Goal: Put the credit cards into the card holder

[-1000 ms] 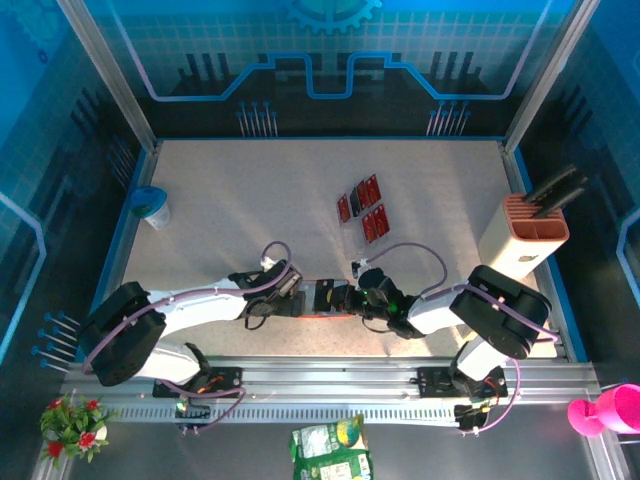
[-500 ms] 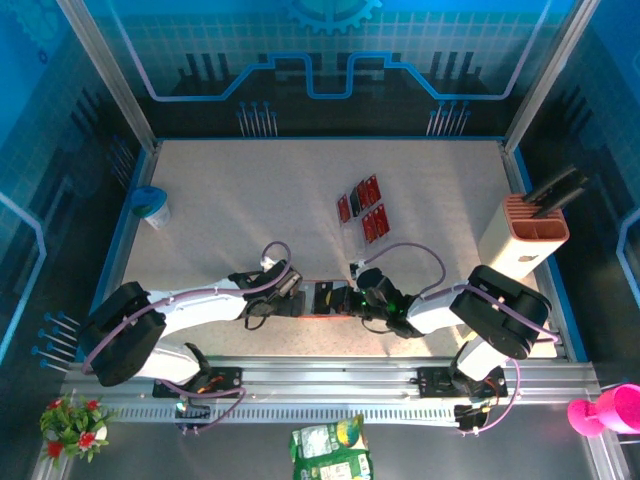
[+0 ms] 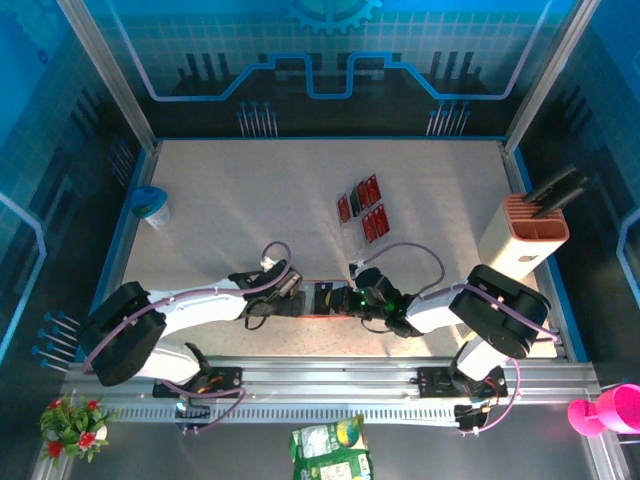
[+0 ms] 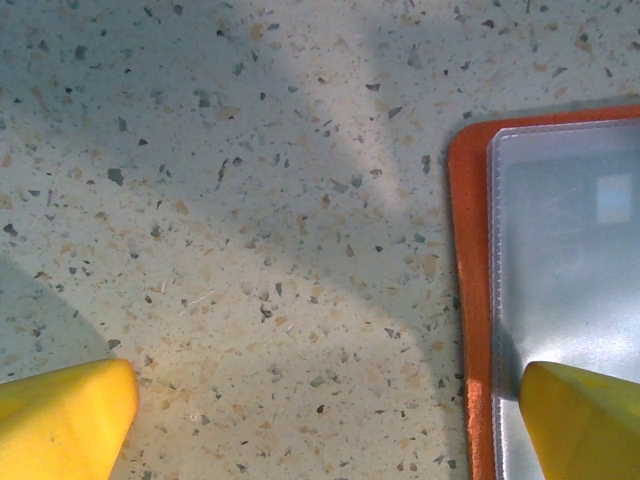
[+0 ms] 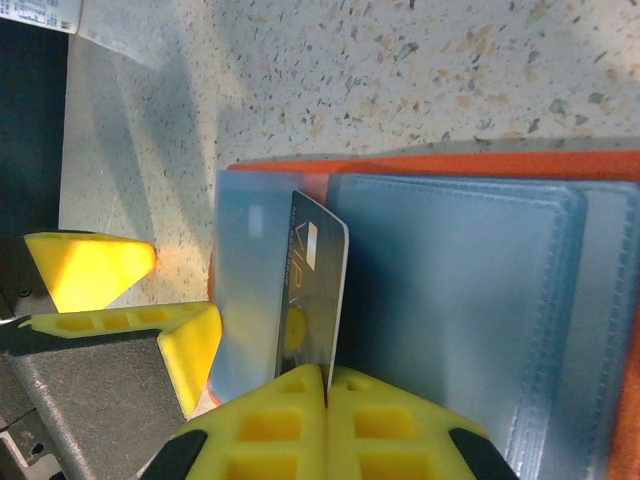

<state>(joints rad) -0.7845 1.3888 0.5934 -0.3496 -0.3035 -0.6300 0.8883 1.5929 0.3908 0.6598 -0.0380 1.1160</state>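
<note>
insertion in hand: right claw, pinched shut on a dark card, stands it at a sleeve of the holder, lower centre. left claw gapes wide, empty, one side over the holder. next: push deeper, then release.

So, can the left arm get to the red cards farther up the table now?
Probably yes: the left pincer is open and empty, and nothing on the table stands between it and the red cards. One finger sits over the card holder, though.
</note>
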